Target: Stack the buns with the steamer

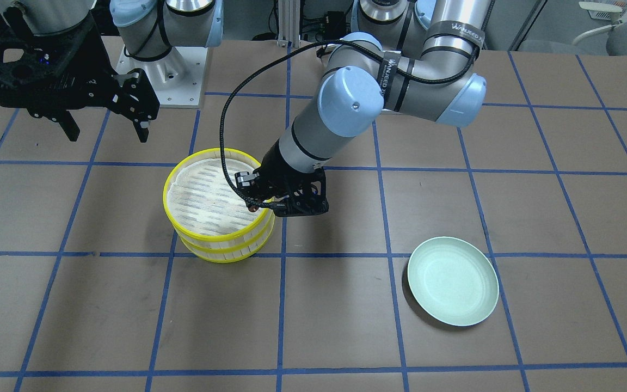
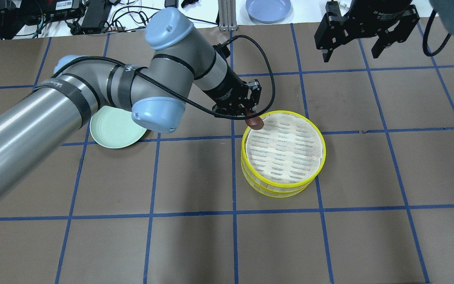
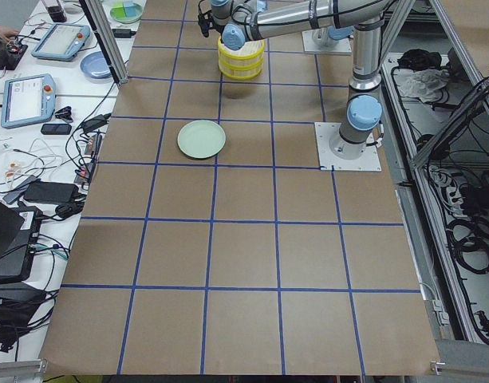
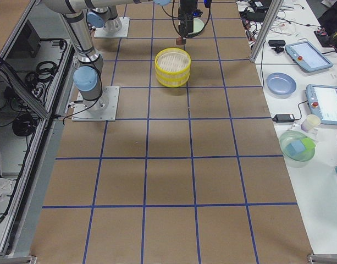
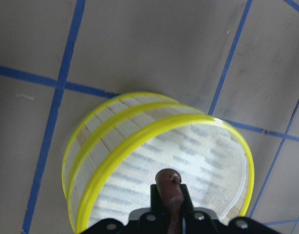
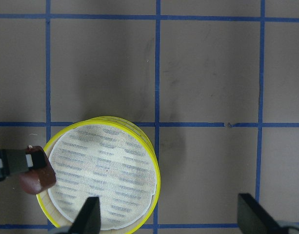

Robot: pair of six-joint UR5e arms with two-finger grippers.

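Observation:
A yellow two-tier steamer (image 2: 282, 184) stands mid-table, its top lined with a pale striped sheet; it also shows in the front view (image 1: 216, 238). My left gripper (image 2: 250, 115) is shut on the glossy dark reddish-brown bun (image 2: 255, 123) and holds it just over the steamer's rim on the robot's left. The bun also shows in the left wrist view (image 5: 169, 185) and the right wrist view (image 6: 37, 173). The cream-white bun is not in view. My right gripper (image 2: 351, 53) hangs open and empty, high beyond the steamer.
An empty pale green plate (image 2: 114, 130) lies on the table under my left forearm, to the left of the steamer. A blue plate (image 2: 268, 8) sits off the far table edge. Blue tape lines grid the brown tabletop.

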